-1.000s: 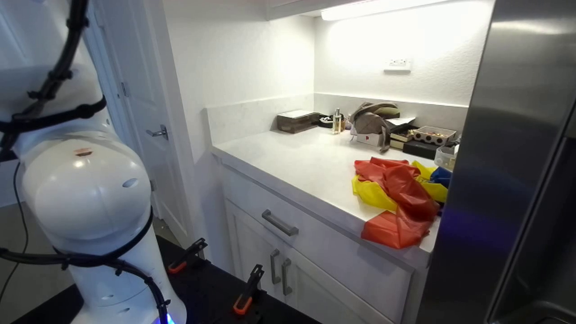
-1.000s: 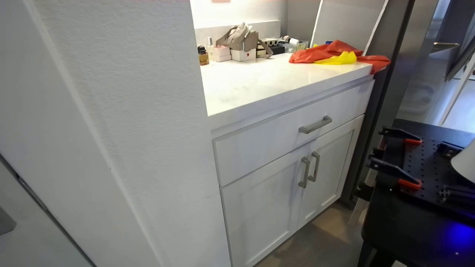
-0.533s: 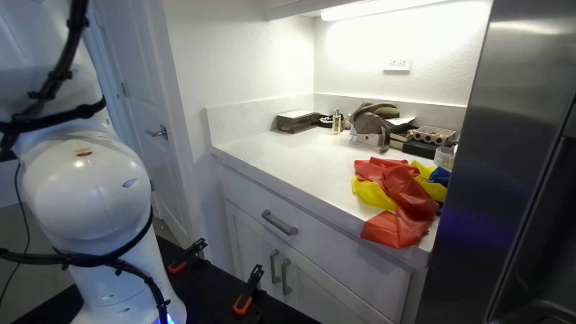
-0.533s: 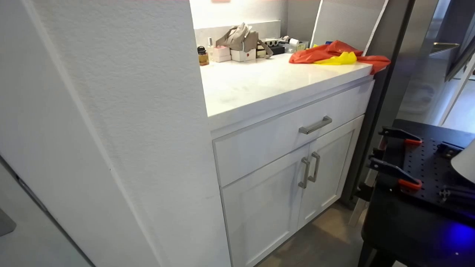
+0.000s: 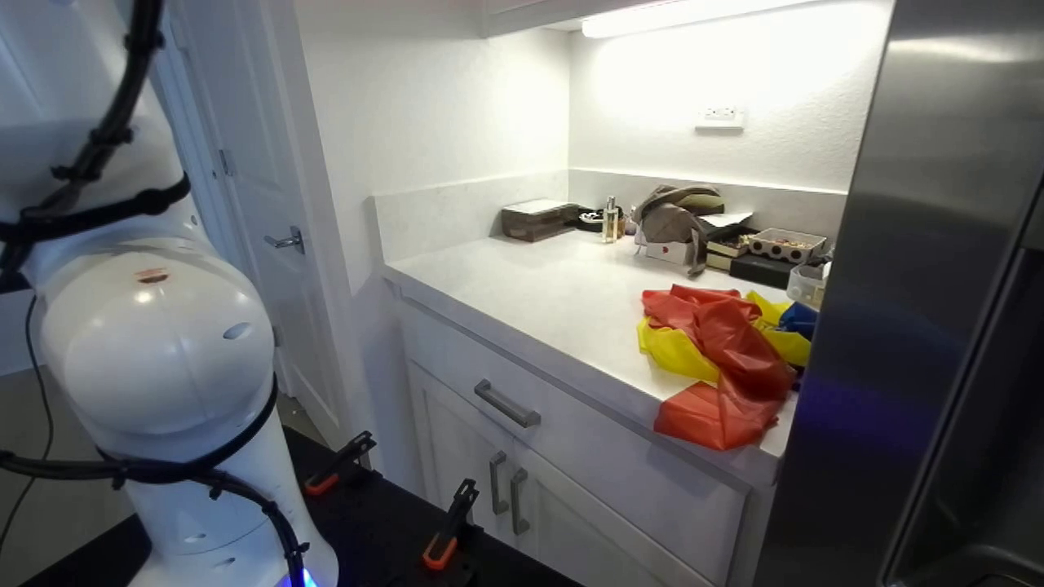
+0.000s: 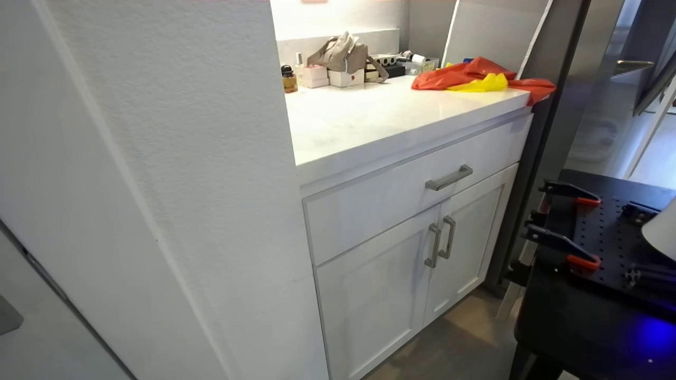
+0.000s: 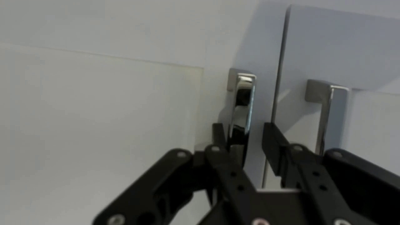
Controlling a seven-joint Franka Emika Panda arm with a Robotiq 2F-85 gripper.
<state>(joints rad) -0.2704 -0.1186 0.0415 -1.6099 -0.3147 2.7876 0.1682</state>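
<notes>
In the wrist view my gripper [image 7: 243,128] is open, with its two black fingers on either side of a shiny metal bar handle [image 7: 241,114]. The left finger is close beside the handle; whether it touches cannot be told. A gap shows between the handle and the right finger. The handle is on a white cabinet door [image 7: 109,112]. A second handle [image 7: 336,118] is on the neighbouring door [image 7: 359,40], right of the right finger, across a narrow seam. The gripper is out of view in both exterior views; an exterior view shows the white arm [image 5: 155,342] at the left.
A white counter [image 5: 506,285] carries red and yellow fabric [image 5: 734,350] at its front corner, and boxes, bottles and a grey-brown bag [image 5: 669,220] behind. A steel fridge [image 5: 913,326] stands beside it. Two clamps [image 5: 451,530] sit on the black robot table [image 6: 597,316]. An upper cabinet [image 5: 538,15] overhangs.
The upper part of the arm has shifted very slightly in an exterior view. The fabric, counter items and cabinet doors look unmoved.
</notes>
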